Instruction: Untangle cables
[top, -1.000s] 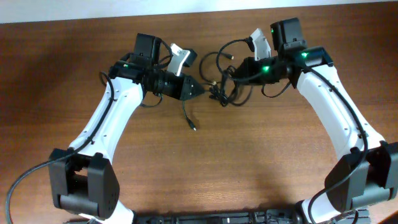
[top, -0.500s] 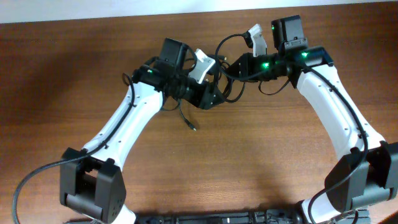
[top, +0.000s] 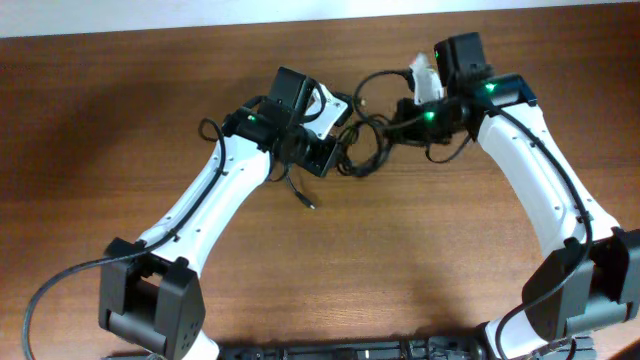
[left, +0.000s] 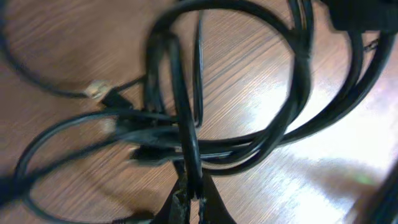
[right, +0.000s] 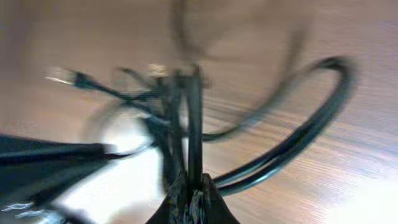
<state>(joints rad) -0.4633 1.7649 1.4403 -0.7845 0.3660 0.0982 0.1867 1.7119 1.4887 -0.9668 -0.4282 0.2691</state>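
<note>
The cables (top: 365, 152) hang in one tangled clump above the table (top: 400, 270), toward its far edge and between the two grippers. From overhead they read as several overlapping loops with no cord lying apart from the rest. The one exception is a loose end (top: 305, 195), which trails out of the clump toward the near side and lies flat on the wood.

The left wrist view shows the crossings up close. A doubled loop sweeps round to the right, thinner cords cut across it in the middle, and a small silver-tipped plug (left: 96, 91) rests on the table to the left. The right wrist view is heavily blurred. A doubled loop bows out to the right there, and the other cords gather into a cluster just above the fingers.

The left gripper (top: 335, 163) meets the clump from the left. Its fingertips (left: 179, 208) are drawn narrow with a single cord pinched between them. The right gripper (top: 393, 122) meets it from the right, and its fingertips (right: 177, 203) are likewise pressed together on a strand or two rising out of the cluster.

By my reading the task is at an early stage. Both arms have a hold on the cables, but no cord has been freed. The loops have yet to be drawn apart, the crossings worked out, and each cord laid down on its own. With both grips on the same knot, pulling straight apart could tighten it instead of opening it.
</note>
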